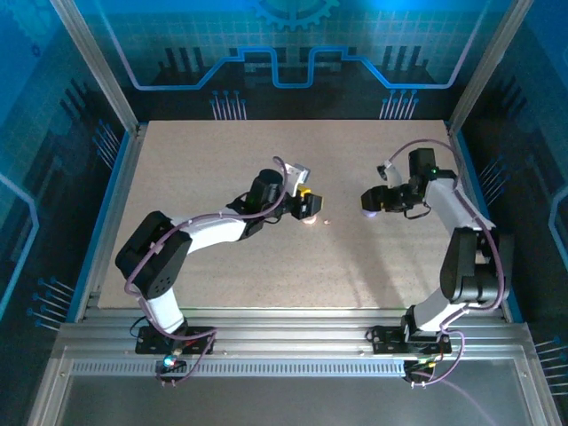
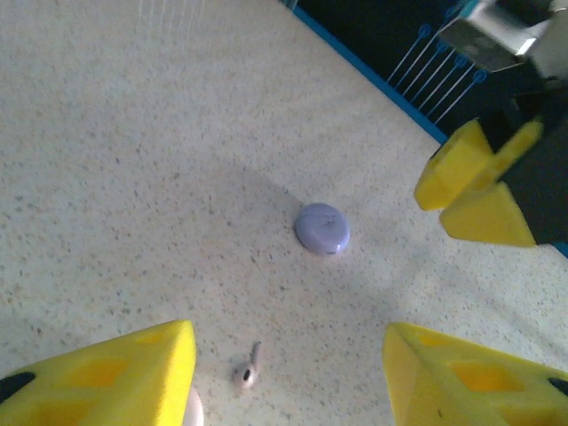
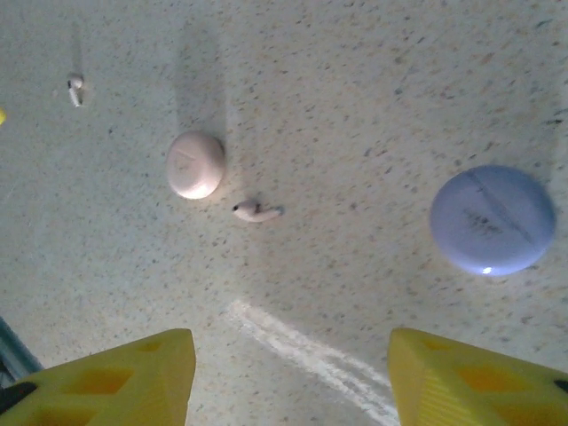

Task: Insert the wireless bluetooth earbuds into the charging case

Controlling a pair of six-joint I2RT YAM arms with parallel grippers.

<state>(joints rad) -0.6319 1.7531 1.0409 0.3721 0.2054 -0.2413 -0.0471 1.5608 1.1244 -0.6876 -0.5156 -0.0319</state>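
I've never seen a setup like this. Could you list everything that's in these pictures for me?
table: one, speckled beige, fills the middle
back wall: one, blue with a printed pattern, behind the table
pink disc: one, pale pink, mid-table
lavender disc: one, lavender, right of the pink disc in the top view
earbuds: two, whitish, one beside the pink disc, the other farther off
arms: two, white and black; left arm, right arm
pincers: two, yellow-fingered, both open; left pincer by the pink disc, right pincer by the lavender disc
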